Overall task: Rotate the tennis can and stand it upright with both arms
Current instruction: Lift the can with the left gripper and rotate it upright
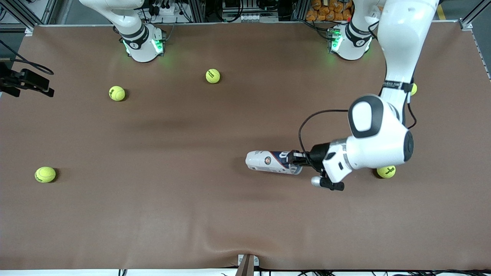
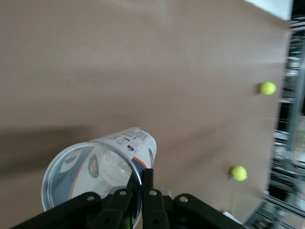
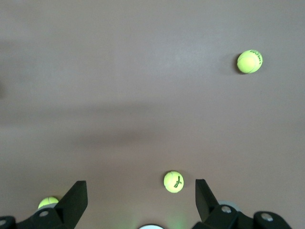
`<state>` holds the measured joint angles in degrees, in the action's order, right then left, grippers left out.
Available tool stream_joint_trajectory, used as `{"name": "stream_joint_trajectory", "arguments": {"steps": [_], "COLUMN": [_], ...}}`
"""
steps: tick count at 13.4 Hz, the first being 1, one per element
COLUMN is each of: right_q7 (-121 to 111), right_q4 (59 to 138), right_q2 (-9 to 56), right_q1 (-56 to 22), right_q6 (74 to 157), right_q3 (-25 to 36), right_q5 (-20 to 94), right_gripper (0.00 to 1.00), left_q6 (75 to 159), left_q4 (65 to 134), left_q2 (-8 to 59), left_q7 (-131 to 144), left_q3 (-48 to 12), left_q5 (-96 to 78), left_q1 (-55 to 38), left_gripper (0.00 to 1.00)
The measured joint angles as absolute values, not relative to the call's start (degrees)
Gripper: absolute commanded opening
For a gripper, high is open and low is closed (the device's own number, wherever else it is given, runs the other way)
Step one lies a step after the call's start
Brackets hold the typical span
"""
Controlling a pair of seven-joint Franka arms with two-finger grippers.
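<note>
I see the tennis can [image 1: 273,162] held on its side well above the brown table [image 1: 184,214], toward the left arm's end. My left gripper [image 1: 296,158] is clamped on the rim of the can's open end, one finger [image 2: 148,183] inside the mouth in the left wrist view. Its white and dark-blue label carries a round emblem and small print I can't read. A tennis ball [image 1: 386,171] with dark lettering sits just beside the left arm's wrist. My right gripper [image 3: 141,193] waits high above the table with jaws spread wide, empty, over a ball [image 3: 173,182].
</note>
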<state>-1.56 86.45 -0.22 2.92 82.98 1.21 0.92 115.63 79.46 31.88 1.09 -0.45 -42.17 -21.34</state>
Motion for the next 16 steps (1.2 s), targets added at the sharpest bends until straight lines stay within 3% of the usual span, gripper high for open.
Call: {"name": "stream_joint_trajectory", "arguments": {"steps": [8,16], "right_q7": [-0.66,-0.53], "right_q4": [86.26,86.29], "right_q2": [-0.15,-0.08], "right_q1": [3.06,3.59], "right_q6": [86.27,86.21], "right_q3": [1.07,1.13], "right_q5": [0.93,0.93], "right_gripper": [1.00,1.00], "left_q6": [115.86,117.16], "left_q4": [76.71,76.61], "left_q2": [28.33,32.36], "left_q7": [32.40,52.08], "left_q3": [-0.54,0.02], "left_q5": [-8.89,3.39], "left_q1": [-38.72,-49.91], "left_gripper": [0.00,0.00]}}
